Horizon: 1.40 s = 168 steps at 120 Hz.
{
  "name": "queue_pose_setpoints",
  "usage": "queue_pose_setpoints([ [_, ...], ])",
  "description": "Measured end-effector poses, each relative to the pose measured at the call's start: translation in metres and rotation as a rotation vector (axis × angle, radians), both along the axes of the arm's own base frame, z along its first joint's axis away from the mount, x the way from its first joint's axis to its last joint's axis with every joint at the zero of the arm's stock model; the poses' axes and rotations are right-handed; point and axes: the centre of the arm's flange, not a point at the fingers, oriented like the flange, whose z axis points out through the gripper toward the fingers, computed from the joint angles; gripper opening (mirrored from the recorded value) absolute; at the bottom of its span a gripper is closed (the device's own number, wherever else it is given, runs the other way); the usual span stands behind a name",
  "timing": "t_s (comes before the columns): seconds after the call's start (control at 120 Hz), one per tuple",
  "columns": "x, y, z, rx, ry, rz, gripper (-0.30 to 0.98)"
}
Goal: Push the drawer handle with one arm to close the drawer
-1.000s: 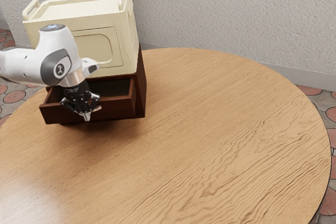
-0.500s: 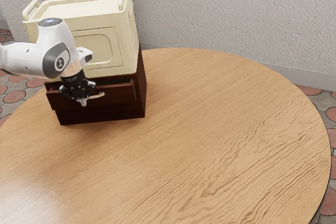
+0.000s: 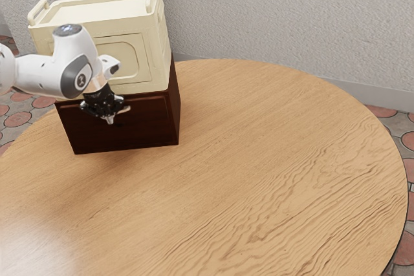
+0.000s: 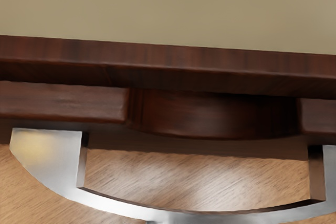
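Observation:
In the exterior view my gripper (image 3: 109, 118) is at the front of the dark brown cabinet, its fingertips together against or just before the pale handle (image 3: 124, 109); whether they touch cannot be told. The drawer front (image 3: 145, 121) looks flush with the cabinet there, with no drawer interior showing. In the wrist view the curved silver handle (image 4: 50, 161) spans the lower part, below the brown drawer front (image 4: 58, 100) with its scooped recess. The cabinet's top edge (image 4: 168, 61) runs close alongside, a narrow dark band between them.
A cream storage box (image 3: 116, 59) with raised end handles sits on top of the cabinet. The round wooden table (image 3: 259, 166) extends in front and toward the exterior view's right. A textured wall (image 3: 278, 17) stands behind.
The drawer stood well out a second ago and has slid back into the cabinet. My gripper has moved up and toward the cabinet along with it.

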Motion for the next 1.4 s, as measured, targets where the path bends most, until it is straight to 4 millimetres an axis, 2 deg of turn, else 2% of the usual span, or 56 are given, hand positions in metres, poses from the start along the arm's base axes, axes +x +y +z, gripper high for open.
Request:
queue_pose_setpoints([
  [0.217,0.004,0.0,-0.005,0.003,-0.018,-0.003,-0.1],
  [0.292,-0.012,-0.008,-0.011,-0.005,0.004,-0.007,-0.1],
  [0.367,-0.032,-0.028,-0.007,-0.013,0.015,-0.03,-0.1],
  [0.45,-0.05,-0.052,0.012,-0.018,0.014,-0.062,-0.08],
  [0.642,-0.072,-0.099,0.059,-0.033,0.033,-0.132,0.33],
  [0.692,-0.076,-0.102,0.065,-0.035,0.048,-0.144,0.41],
  [0.808,-0.086,-0.093,0.077,-0.036,0.085,-0.16,0.53],
  [0.858,-0.087,-0.096,0.086,-0.033,0.098,-0.181,0.56],
  [0.983,-0.084,-0.124,0.111,-0.021,0.123,-0.266,0.62],
  [1.05,-0.083,-0.132,0.124,-0.018,0.135,-0.296,0.63],
  [1.117,-0.082,-0.135,0.135,-0.015,0.144,-0.314,0.65],
  [1.283,-0.079,-0.133,0.178,-0.005,0.149,-0.346,0.67],
  [1.4,-0.083,-0.138,0.186,-0.001,0.182,-0.375,0.68],
])
